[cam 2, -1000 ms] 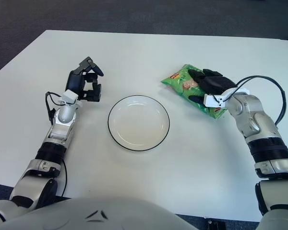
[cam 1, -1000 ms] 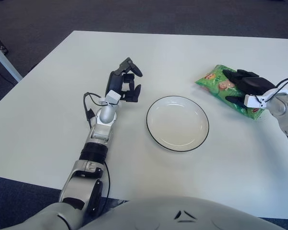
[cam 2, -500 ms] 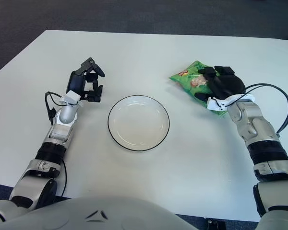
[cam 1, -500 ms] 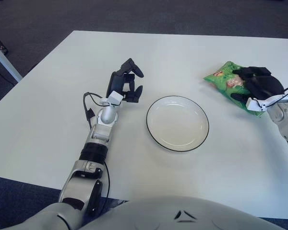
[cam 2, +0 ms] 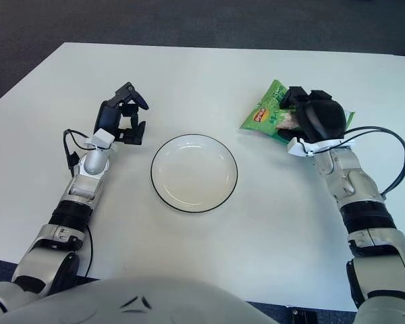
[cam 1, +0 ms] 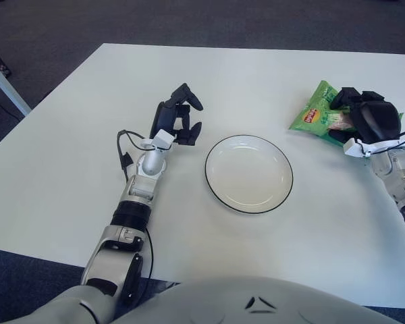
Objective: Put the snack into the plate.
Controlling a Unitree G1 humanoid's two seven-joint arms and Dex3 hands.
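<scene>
One right hand point(cam 2: 310, 116) grips snack point(cam 2: 266, 116) (forearm fuller in right eye view).

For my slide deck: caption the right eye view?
Right hand grips green snack bag beside empty plate; left hand idle.

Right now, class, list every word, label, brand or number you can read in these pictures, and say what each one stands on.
Snack bag, held in the right hand: a red label patch with pale lettering, too small and blurred to read.
Plate: no text.
Table: no text.
Left hand, left of the plate: no readable marking.
</scene>
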